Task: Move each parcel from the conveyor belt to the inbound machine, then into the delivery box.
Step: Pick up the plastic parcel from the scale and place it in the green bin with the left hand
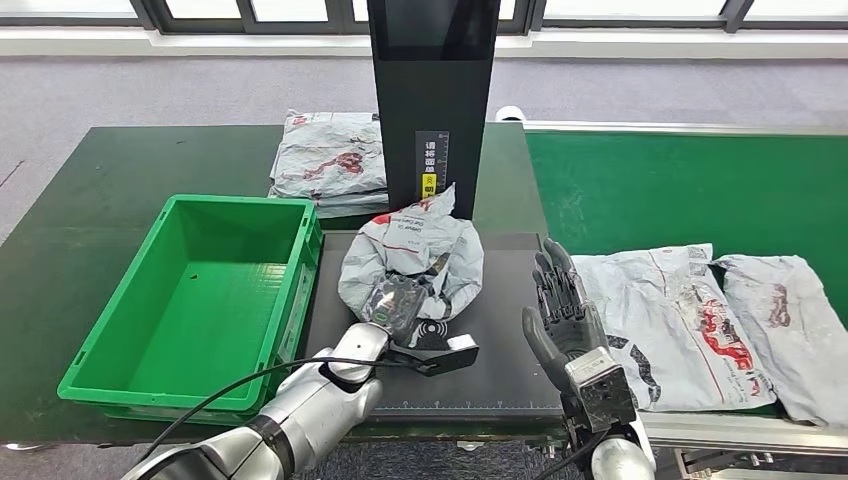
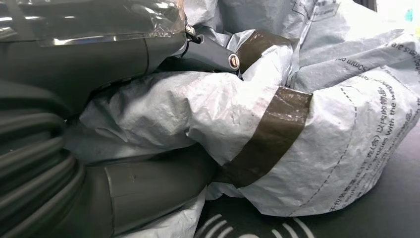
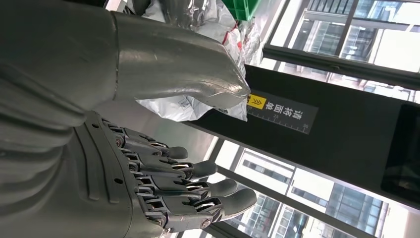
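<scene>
Parcel (image 1: pixel 412 262) sits mid scanner plate (image 1: pixel 500 350) for reading; we grip its near edge with left hand (image 1: pixel 398 308); right hand (image 1: pixel 562 310) hovers open, empty.

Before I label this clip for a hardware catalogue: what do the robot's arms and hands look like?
Both arms are silver metal with rounded segments. The left hand has dark fingers and a clear plastic wrap over its back, and a black cable runs along its forearm. The right hand is grey with dark, jointed, ribbed fingers and a thick smooth grey thumb.

The left hand (image 1: pixel 398 308) is gripping a parcel (image 1: pixel 412 256), fingers (image 2: pixel 148 183) curling around it. The right hand (image 1: pixel 562 312) is holding upright, fingers (image 3: pixel 198 191) spread apart.
</scene>
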`<act>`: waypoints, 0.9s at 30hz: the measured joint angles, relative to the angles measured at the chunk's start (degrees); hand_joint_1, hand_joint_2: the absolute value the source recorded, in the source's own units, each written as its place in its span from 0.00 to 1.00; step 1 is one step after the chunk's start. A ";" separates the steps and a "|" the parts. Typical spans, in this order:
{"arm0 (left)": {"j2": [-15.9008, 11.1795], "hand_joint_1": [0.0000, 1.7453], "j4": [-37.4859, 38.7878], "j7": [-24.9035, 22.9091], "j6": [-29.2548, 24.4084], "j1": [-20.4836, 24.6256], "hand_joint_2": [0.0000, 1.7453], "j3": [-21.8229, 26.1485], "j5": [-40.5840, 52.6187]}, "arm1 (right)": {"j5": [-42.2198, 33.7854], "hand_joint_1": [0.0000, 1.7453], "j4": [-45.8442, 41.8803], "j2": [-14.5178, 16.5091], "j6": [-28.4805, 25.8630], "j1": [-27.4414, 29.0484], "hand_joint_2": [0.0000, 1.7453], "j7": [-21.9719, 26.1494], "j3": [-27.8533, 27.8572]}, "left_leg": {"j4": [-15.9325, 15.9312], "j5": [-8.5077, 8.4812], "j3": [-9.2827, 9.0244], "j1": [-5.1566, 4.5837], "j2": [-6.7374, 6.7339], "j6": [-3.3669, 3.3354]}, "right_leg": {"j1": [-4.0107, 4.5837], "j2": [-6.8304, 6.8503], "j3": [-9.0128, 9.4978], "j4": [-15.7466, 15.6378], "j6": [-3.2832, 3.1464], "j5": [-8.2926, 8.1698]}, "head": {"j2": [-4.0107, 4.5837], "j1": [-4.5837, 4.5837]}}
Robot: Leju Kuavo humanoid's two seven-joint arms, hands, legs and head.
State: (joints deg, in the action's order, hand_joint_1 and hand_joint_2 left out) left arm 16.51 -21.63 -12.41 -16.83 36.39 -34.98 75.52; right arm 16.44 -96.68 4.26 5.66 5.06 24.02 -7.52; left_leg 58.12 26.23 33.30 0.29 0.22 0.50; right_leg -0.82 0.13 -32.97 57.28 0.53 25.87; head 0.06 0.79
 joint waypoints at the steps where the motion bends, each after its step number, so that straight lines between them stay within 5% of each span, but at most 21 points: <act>1: -0.27 1.00 -0.17 -0.49 -2.31 -0.17 1.00 0.26 0.14 | 0.01 0.00 0.04 0.00 -0.01 0.01 1.00 0.00 0.00 | 0.00 -0.02 -0.07 0.00 -0.02 0.01 | 0.00 -0.02 -0.05 0.00 -0.01 -0.03 | 0.00 -0.01; 6: -3.74 1.00 -8.58 -2.54 -14.03 -3.83 1.00 5.62 4.23 | 0.44 0.00 -0.14 0.27 -0.45 0.92 1.00 -0.22 0.02 | 0.01 -0.24 -0.02 0.00 -0.19 0.15 | 0.02 -0.25 -0.54 0.07 -0.10 -0.27 | 0.00 0.01; 12: -8.38 1.00 -40.18 0.13 -16.62 -14.59 1.00 21.22 8.23 | 1.17 0.00 -1.41 1.00 -2.55 3.11 1.00 -1.80 3.17 | 0.00 -0.22 0.25 0.06 -0.31 0.21 | 0.04 -0.41 -0.88 0.12 -0.16 -0.22 | 0.00 0.01; 16: -9.78 1.00 -54.22 2.46 -18.43 -18.95 1.00 30.60 7.12 | 1.16 0.00 -1.43 1.42 -3.72 4.40 1.00 -2.16 6.87 | 0.00 -0.20 0.37 0.06 -0.33 0.21 | 0.04 -0.40 -1.00 0.11 -0.18 -0.18 | 0.00 0.00; 21: -10.10 1.00 -63.76 4.84 -20.69 -21.04 1.00 37.92 6.20 | 1.30 0.00 -2.16 2.15 -4.23 6.52 1.00 -2.17 9.83 | 0.00 -0.19 0.47 0.05 -0.32 0.20 | 0.04 -0.39 -1.08 0.10 -0.18 -0.19 | 0.00 0.00; 27: -10.22 1.00 -72.09 7.17 -21.58 -21.05 1.00 40.41 4.26 | 1.70 0.00 -2.37 2.68 -4.38 7.54 1.00 -2.26 12.38 | 0.00 -0.19 0.47 0.05 -0.28 0.19 | 0.04 -0.33 -1.08 0.08 -0.18 -0.19 | 0.00 0.01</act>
State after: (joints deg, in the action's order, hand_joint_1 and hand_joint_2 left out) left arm 6.29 -93.72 -5.24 -38.41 15.34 5.43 79.78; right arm 18.14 -99.04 6.94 1.28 12.59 21.76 4.86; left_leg 58.12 26.04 33.77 0.34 -0.06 0.69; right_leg -0.79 -0.20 -34.06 57.37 0.35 25.68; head 0.06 0.80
